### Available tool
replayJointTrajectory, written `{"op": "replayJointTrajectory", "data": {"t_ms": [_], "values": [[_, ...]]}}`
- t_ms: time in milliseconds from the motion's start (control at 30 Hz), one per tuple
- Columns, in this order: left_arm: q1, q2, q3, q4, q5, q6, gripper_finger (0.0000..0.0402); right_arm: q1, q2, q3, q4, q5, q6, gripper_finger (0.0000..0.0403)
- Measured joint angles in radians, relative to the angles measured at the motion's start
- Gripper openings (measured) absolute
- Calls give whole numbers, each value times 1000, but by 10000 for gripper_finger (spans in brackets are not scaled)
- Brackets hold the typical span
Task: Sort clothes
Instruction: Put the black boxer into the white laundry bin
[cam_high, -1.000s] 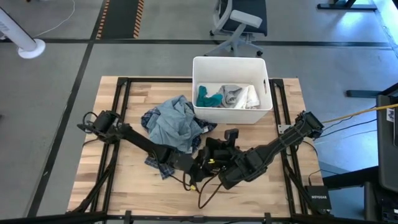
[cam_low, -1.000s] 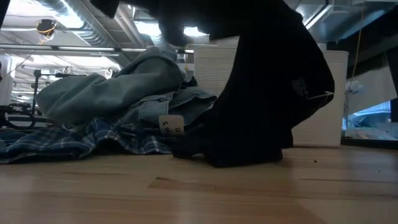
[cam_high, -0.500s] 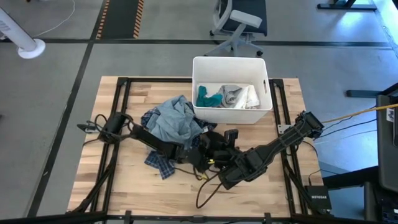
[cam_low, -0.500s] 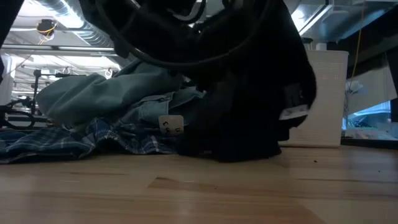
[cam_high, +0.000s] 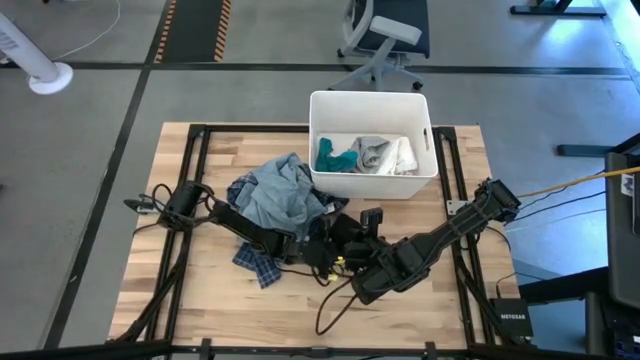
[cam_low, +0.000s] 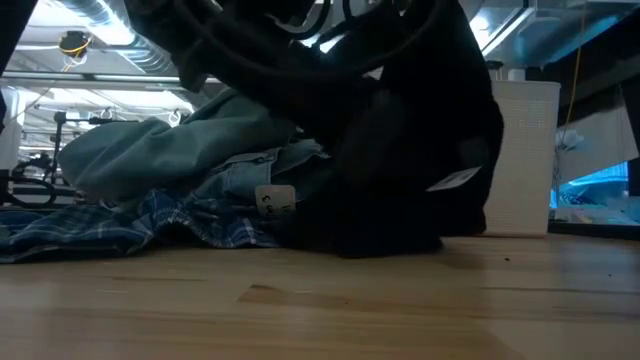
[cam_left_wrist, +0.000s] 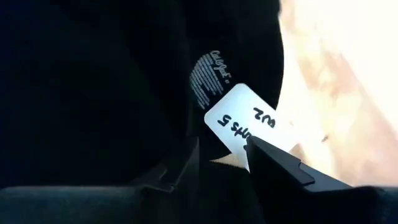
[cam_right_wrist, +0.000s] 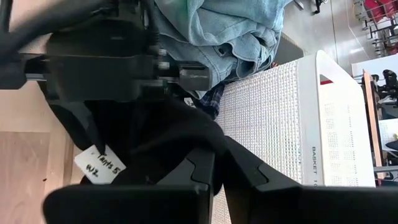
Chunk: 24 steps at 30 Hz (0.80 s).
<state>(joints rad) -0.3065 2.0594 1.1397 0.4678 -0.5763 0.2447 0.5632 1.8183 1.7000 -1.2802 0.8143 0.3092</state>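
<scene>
A light wooden worktop (cam_high: 200, 300) with a black frame stood on a grey floor (cam_high: 90, 150) crossed by dark seams. A strip of black-and-yellow hazard tape (cam_high: 195, 30) ran along the floor beyond it, near an office chair (cam_high: 385, 40) and a white fan base (cam_high: 45, 75). In the low view, silver ceiling ducts (cam_low: 85, 25) and bright ceiling lights (cam_low: 110, 97) showed overhead.

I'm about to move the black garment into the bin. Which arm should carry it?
Probably the right gripper: it is shut on the black garment, beside the bin. The left gripper only hovers at the tag.
</scene>
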Motion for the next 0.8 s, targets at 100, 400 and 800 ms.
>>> {"op": "replayJointTrajectory", "data": {"t_ms": [100,400,800], "values": [[-6,0,0,-8,29,-132,130,0,0,0,0,-2,2,28],[-96,-7,-3,-2,13,-190,131,0,0,0,-3,-14,1,28],[-54,-8,-3,-5,23,-323,131,0,0,0,-1,-2,0,28]]}}
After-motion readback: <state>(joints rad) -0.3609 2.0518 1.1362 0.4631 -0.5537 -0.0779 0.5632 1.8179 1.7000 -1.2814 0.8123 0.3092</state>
